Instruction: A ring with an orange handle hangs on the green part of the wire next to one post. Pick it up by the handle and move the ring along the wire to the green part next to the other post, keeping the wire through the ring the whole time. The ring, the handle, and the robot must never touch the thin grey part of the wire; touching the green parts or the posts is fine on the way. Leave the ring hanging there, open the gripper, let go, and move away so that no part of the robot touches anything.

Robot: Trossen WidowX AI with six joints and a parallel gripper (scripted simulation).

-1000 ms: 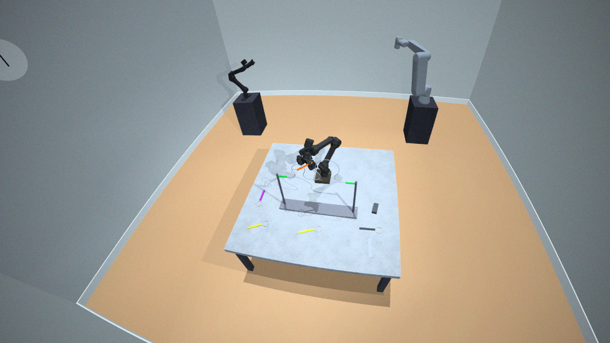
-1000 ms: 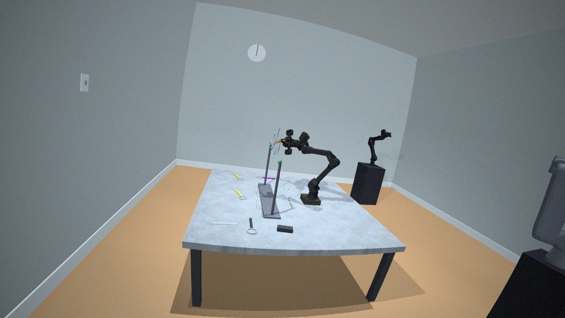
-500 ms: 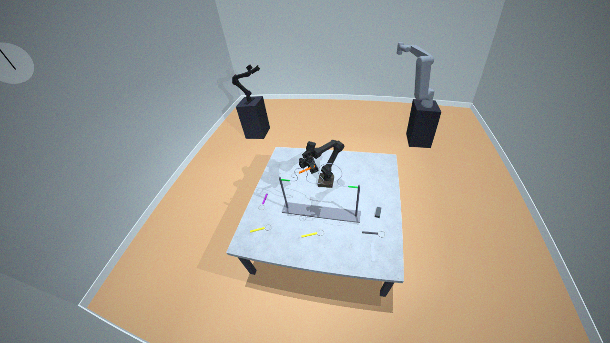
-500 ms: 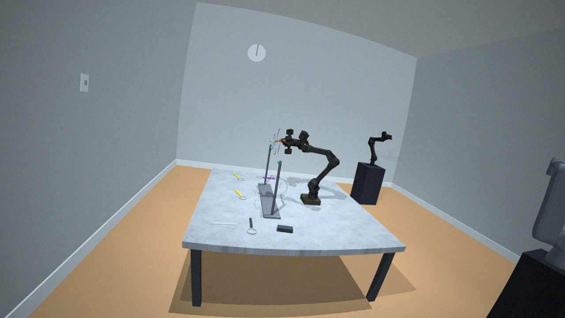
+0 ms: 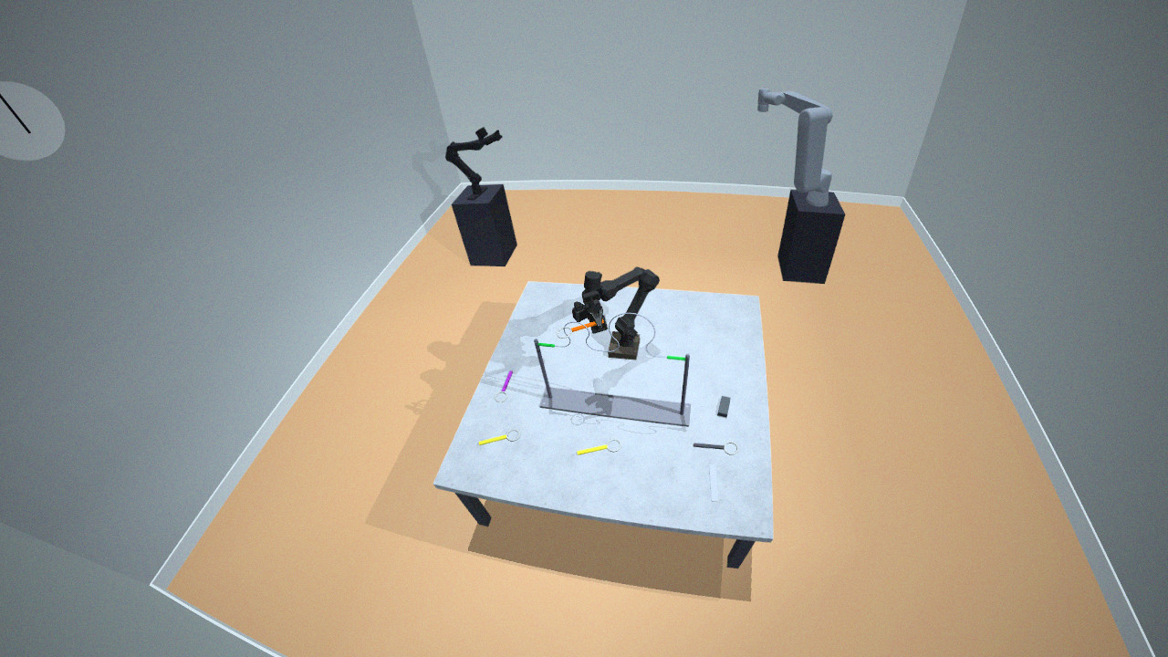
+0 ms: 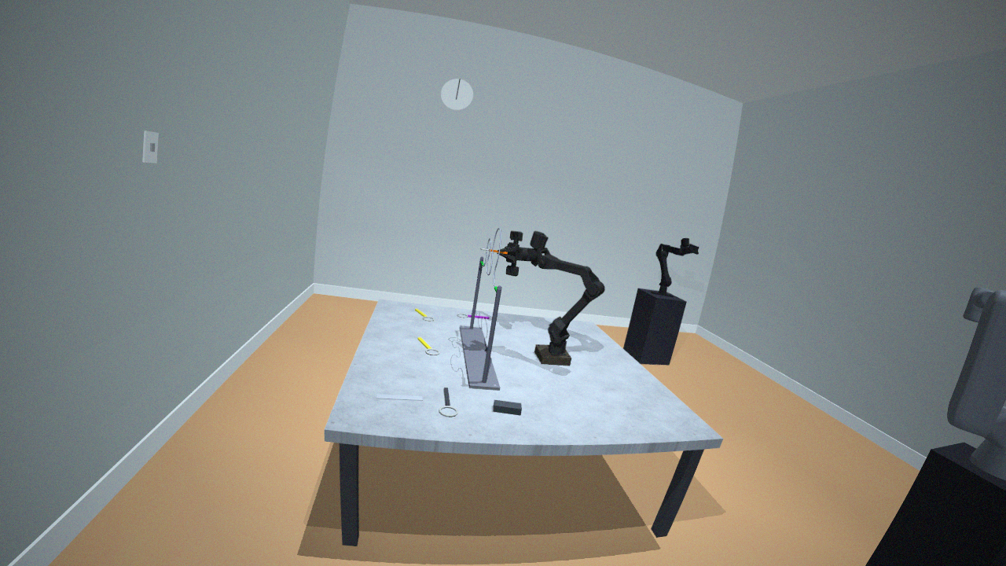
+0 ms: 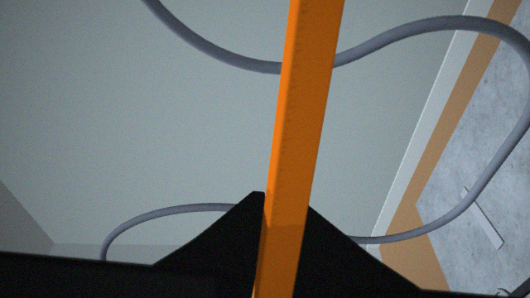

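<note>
My gripper (image 5: 598,324) (image 6: 503,251) (image 7: 272,205) is shut on the orange handle (image 5: 583,327) (image 6: 497,251) (image 7: 306,103), above the table. The small ring at the handle's far end is a short way up and right of the left green part (image 5: 546,344) in the top view, off it, among the wire's bends; whether the wire runs through it is too small to tell. The grey wire (image 7: 215,50) passes behind the handle in the wrist view, where the ring is out of frame. The right green part (image 5: 676,358) (image 6: 497,288) is bare beside its post (image 5: 684,385) (image 6: 490,341).
The left post (image 5: 542,371) (image 6: 475,295) stands on the same base plate (image 5: 653,411). The wire's large loop rises between the posts, close to the arm. Two yellow handles (image 5: 492,440) (image 5: 591,450), a purple handle (image 5: 506,380), a dark handle (image 5: 708,445) and a dark block (image 5: 724,406) lie on the table.
</note>
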